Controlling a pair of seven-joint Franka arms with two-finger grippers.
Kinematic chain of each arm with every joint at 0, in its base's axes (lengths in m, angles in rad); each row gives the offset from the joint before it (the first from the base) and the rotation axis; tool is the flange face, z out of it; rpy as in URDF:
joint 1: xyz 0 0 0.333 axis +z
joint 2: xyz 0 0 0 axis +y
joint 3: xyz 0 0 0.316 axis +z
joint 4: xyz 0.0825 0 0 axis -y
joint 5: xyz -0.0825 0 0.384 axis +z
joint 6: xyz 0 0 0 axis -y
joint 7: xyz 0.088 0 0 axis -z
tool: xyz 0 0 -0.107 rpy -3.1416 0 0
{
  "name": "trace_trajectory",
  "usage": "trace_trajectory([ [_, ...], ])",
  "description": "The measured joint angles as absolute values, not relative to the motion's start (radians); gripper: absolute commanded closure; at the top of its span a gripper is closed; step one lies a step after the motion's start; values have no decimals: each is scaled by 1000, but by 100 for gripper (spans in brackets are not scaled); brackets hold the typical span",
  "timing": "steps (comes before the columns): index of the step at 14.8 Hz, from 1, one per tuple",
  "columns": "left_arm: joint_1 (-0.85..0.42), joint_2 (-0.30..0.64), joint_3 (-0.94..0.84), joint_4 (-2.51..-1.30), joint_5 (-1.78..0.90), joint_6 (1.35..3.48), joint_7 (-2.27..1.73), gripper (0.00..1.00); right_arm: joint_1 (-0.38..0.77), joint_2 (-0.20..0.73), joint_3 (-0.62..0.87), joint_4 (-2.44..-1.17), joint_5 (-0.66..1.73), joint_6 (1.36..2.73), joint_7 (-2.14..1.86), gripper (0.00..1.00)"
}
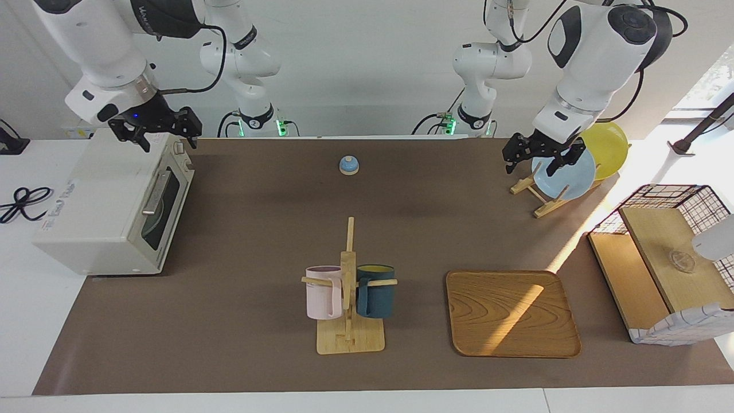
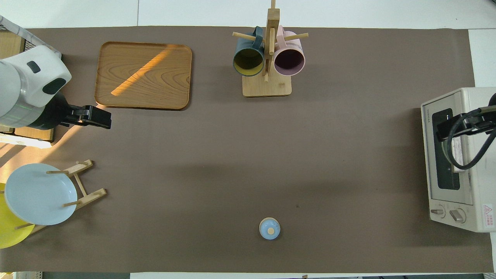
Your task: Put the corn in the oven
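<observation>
1. The oven (image 1: 109, 203) is a boxy off-white toaster oven with a dark glass door, shut, and a metal bar handle. It stands at the right arm's end of the desk (image 1: 258, 229).
2. The corn shows in neither view; through the glass only a dim round shape can be made out.
3. The right gripper (image 1: 163, 133) hangs in the air over the oven's top edge, jaws spread and holding nothing.
4. The left gripper (image 1: 539, 156) hangs in the air between the tray and the plate rack, jaws spread and empty.
5. The facing view shows both grippers whole. The overhead view shows the oven's two knobs (image 2: 448, 213) and looks down into the mugs.
6. A wooden tray (image 1: 512, 313) lies bare.
7. A pink mug (image 1: 323, 292) and a dark blue mug (image 1: 375, 291) hang on a wooden stand (image 1: 350, 338).
8. The blue plate and a yellow plate (image 1: 606, 148) sit in a wooden rack (image 1: 539, 198).
9. A wire basket (image 1: 668, 261) at the left arm's end holds wooden boards.
10. A small blue knobbed lid (image 1: 348, 165) lies near the robots.
</observation>
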State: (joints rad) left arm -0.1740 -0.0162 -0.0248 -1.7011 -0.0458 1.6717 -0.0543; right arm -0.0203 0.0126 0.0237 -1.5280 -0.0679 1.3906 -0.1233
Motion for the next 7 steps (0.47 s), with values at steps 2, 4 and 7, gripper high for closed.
trace_trajectory([
  [2, -174, -16, -25, -1701, -46, 1672, -54, 0, 1, 13, -11, -1522, -68, 1389, -120, 0],
  [4, -174, -16, -25, -1701, -46, 1672, -54, 0, 0, 14, -28, -1519, -68, 1389, -121, 0],
  [7, -174, -16, -25, -1701, -46, 1672, -54, 0, 4, 20, -28, -1518, -68, 1389, -118, 0],
])
